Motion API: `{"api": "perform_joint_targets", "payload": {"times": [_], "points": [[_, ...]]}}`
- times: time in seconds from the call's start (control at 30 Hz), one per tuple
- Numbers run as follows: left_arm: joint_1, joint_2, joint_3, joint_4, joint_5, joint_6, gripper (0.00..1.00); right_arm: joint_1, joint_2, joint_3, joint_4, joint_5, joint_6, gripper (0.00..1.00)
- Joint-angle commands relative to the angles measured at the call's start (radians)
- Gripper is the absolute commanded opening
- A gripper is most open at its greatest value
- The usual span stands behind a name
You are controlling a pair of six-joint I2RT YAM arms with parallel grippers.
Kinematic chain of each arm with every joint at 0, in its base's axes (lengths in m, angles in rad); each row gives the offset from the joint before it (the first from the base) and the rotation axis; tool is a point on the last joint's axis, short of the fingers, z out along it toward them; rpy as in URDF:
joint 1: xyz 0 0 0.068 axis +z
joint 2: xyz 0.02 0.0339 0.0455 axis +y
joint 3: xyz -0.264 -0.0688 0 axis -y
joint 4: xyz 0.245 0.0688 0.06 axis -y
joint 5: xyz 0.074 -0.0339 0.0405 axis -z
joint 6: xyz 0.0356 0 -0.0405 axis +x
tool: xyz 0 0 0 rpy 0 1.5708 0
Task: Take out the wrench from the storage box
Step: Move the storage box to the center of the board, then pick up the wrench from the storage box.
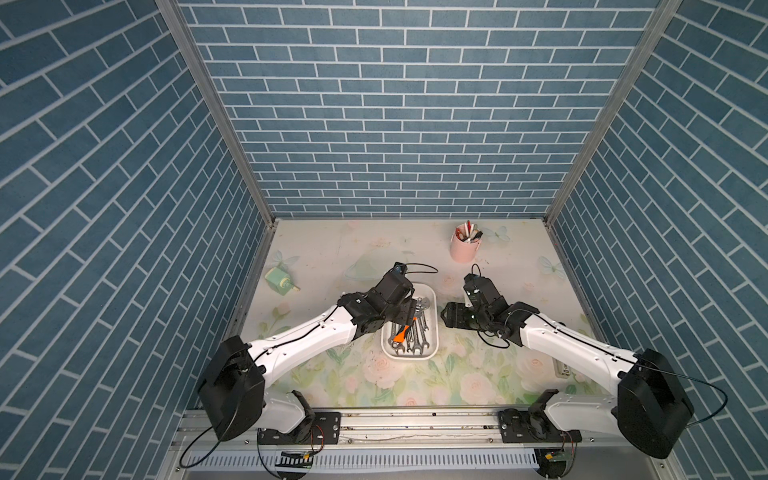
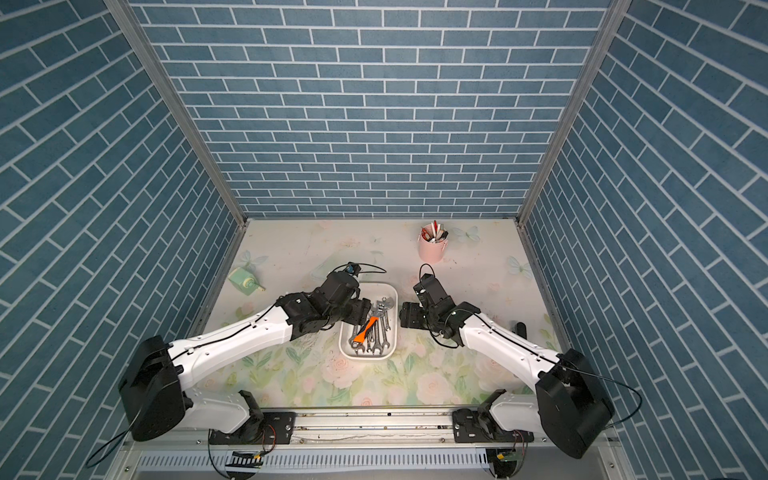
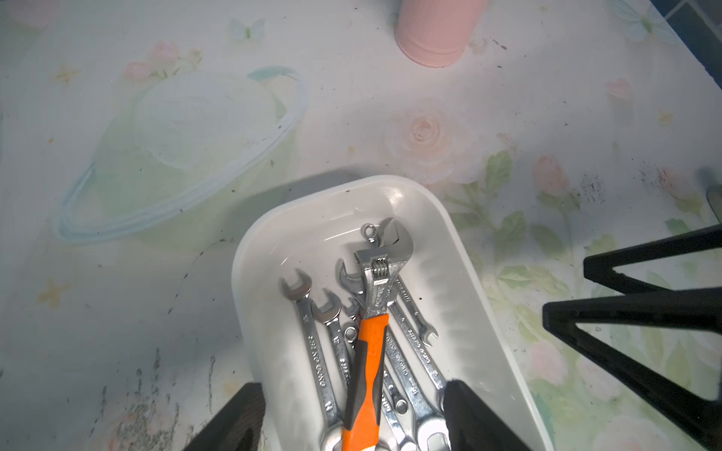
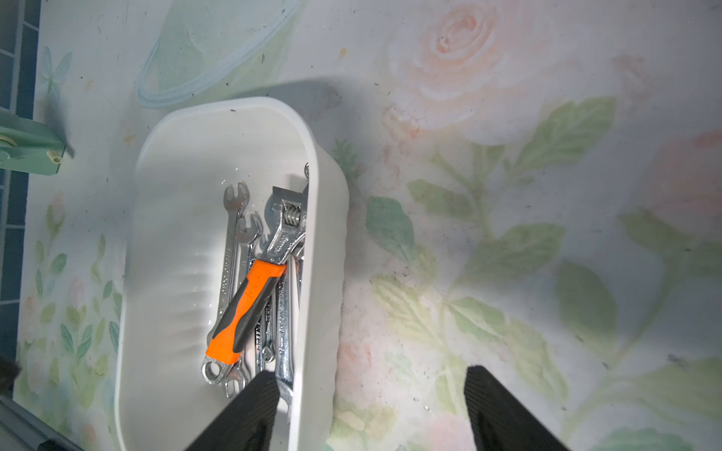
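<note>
The box (image 1: 422,289) sat at the middle of the table (image 1: 332,249), and in both top views it showed as a white tub with its long side running near to far. The wrench (image 3: 369,351), an adjustable one with an orange grip, lay inside on top of a heap of chromed spanners (image 3: 312,343). Its head pointed to the far end and its grip slanted to the near left.

The left gripper (image 3: 351,390) hung over the near half of the box. Its fingers (image 3: 242,418) stood wide apart, one on each side of the orange grip, and closed on nothing.

The right gripper (image 4: 371,373) was just right of the box, also spread wide and empty. One finger (image 4: 250,414) was just outside the box's right rim, with a small gap between. The other was over bare table.

A pink cup (image 1: 465,245) of pens stood far right. A green object (image 1: 280,280) lay far left.
</note>
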Motion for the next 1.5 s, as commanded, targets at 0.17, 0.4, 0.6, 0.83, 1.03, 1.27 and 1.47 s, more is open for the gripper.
{"api": "perform_joint_targets", "payload": {"times": [0.17, 0.4, 0.6, 0.83, 1.03, 1.27, 1.47], "points": [[-0.04, 0.173, 0.072, -0.065, -0.019, 0.076, 0.83, 0.006, -0.062, 0.042, -0.216, 0.067, 0.008, 0.91], [-0.043, 0.282, 0.083, -0.056, -0.021, 0.073, 0.74, 0.002, -0.111, 0.003, -0.262, 0.118, 0.004, 0.94], [-0.043, 0.347, 0.091, -0.038, -0.019, 0.061, 0.54, -0.005, -0.138, -0.019, -0.282, 0.134, 0.003, 0.95], [-0.043, 0.404, 0.1, -0.023, -0.025, 0.057, 0.47, -0.019, -0.146, -0.021, -0.264, 0.108, -0.004, 0.95], [-0.043, 0.434, 0.102, -0.012, -0.023, 0.053, 0.41, -0.026, -0.142, -0.017, -0.262, 0.103, -0.013, 0.95], [-0.043, 0.446, 0.105, -0.01, -0.026, 0.047, 0.26, -0.036, -0.141, -0.028, -0.259, 0.095, -0.017, 0.95], [-0.043, 0.433, 0.11, -0.011, -0.024, 0.038, 0.2, -0.039, -0.145, -0.028, -0.259, 0.094, -0.019, 0.95]]}}
